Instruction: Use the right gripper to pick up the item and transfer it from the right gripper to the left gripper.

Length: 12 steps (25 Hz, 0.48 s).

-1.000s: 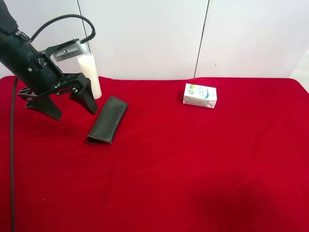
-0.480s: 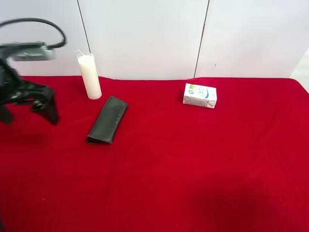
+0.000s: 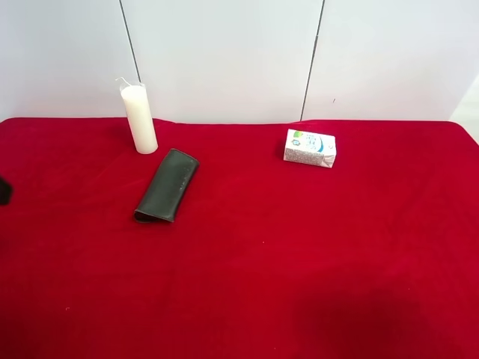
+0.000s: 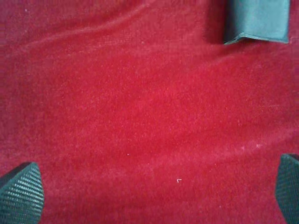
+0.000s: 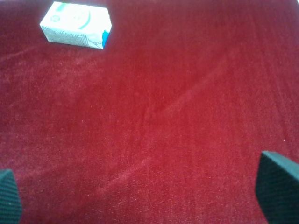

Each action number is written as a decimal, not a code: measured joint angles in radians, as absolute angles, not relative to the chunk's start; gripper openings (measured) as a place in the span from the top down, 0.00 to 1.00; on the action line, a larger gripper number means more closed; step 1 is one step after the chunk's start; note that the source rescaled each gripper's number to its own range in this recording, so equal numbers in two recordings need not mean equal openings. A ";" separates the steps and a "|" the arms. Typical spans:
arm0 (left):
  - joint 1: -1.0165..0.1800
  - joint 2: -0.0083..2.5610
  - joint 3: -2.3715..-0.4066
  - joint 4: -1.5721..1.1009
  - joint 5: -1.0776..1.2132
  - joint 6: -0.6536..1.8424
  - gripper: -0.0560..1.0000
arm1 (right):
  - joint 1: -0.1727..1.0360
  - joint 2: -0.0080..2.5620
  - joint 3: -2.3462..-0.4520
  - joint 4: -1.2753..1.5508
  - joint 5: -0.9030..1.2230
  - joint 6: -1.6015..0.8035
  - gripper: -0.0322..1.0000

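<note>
While the glasses case is lying flat on the red worktop, just beside the tall white candle and well apart from the small white carton, the pick and handover are already over. Its folded end is showing in the left wrist view, beyond the left gripper, whose fingers are standing wide open over bare cloth. The right gripper is also hanging empty with its fingers spread, seeing only the carton, not the case. With no grasp due now, I judge the right arm should be staying still and empty while the left arm draws back.
</note>
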<state>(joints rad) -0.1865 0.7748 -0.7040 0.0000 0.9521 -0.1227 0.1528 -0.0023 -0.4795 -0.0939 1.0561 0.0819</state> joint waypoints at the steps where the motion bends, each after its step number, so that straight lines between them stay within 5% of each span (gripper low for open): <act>1: -0.186 0.728 -0.678 0.000 0.947 -0.124 0.00 | 0.153 -0.002 -0.480 -0.094 1.056 0.082 0.00; 12: -0.014 0.286 -0.540 0.006 0.947 -0.124 0.00 | 0.153 -0.002 -0.480 -0.094 1.056 0.082 0.00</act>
